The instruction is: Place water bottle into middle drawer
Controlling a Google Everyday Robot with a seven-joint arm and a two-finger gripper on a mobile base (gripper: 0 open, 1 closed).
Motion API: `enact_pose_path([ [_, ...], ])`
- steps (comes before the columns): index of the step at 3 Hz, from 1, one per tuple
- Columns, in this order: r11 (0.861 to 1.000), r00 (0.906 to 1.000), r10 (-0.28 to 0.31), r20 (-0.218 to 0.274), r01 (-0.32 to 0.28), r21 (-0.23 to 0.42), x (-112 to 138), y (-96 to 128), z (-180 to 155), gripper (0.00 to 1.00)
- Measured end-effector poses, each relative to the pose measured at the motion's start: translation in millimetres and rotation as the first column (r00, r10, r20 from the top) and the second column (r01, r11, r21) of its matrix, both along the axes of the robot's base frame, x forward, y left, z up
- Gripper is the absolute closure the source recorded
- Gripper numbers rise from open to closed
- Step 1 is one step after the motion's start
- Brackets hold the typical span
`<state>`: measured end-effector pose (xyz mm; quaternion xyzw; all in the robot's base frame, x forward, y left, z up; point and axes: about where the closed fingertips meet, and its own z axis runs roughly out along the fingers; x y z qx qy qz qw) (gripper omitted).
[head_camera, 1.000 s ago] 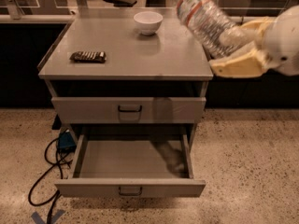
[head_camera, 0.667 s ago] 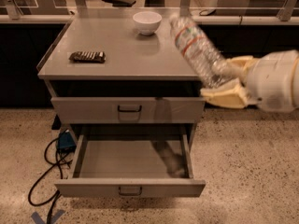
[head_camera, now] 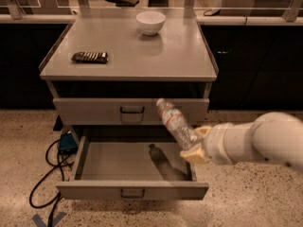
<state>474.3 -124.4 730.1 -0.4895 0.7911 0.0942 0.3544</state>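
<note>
The water bottle (head_camera: pixel 174 123) is clear and ribbed with a pale label band, tilted with its cap end up and to the left. My gripper (head_camera: pixel 193 144) is shut on its lower end and holds it above the right part of the open middle drawer (head_camera: pixel 132 189). The drawer is pulled out, and the bottle's shadow falls on its bare floor. My white arm (head_camera: pixel 258 140) comes in from the right. The drawer one tier above (head_camera: pixel 94 111) is closed.
A white bowl (head_camera: pixel 150 22) stands at the back of the grey cabinet top (head_camera: pixel 165 56). A dark flat snack packet (head_camera: pixel 90 56) lies at its left. A blue box and black cables (head_camera: pixel 59 155) lie on the speckled floor left of the cabinet.
My gripper has carried the bottle down and to the left, from beside the cabinet top to just above the open drawer's right part.
</note>
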Motion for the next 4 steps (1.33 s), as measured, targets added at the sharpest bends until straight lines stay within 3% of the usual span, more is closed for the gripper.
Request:
enact_pose_path([
  [1,0.997,0.9946,0.057,-0.087,-0.061,-0.052,-20.5,26.1,-41.8,1.00],
  [2,0.997,0.9950,0.054,-0.084,-0.058,-0.048,-20.2,25.5,-39.6,1.00],
  [3,0.998,0.9911,0.060,-0.118,-0.061,-0.007,-19.9,33.3,-74.2,1.00],
  [4,0.996,0.9788,0.071,-0.192,-0.060,0.061,-21.8,60.1,-146.3,1.00],
])
